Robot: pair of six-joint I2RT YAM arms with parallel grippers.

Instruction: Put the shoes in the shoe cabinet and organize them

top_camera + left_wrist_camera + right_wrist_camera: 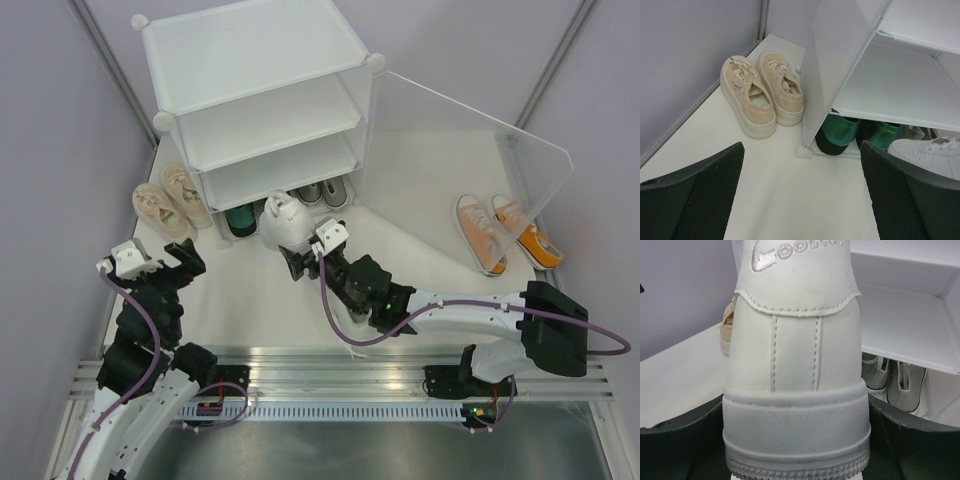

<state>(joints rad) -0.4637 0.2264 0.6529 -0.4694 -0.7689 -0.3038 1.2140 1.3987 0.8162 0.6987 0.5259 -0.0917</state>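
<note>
The white shoe cabinet (260,90) stands at the back with its clear door (470,150) swung open to the right. My right gripper (297,262) is shut on the heel of a white sneaker (282,222), held just in front of the bottom tier; its heel (797,390) fills the right wrist view. Dark green shoes (845,132) and grey shoes (890,382) sit in the bottom tier. The beige pair (165,198) lies left of the cabinet and also shows in the left wrist view (762,92). The orange pair (505,232) lies at the right. My left gripper (160,262) is open and empty.
Grey walls close in on the left, right and back. The two upper shelves (275,130) of the cabinet hold nothing. A metal rail (340,385) runs along the near edge by the arm bases.
</note>
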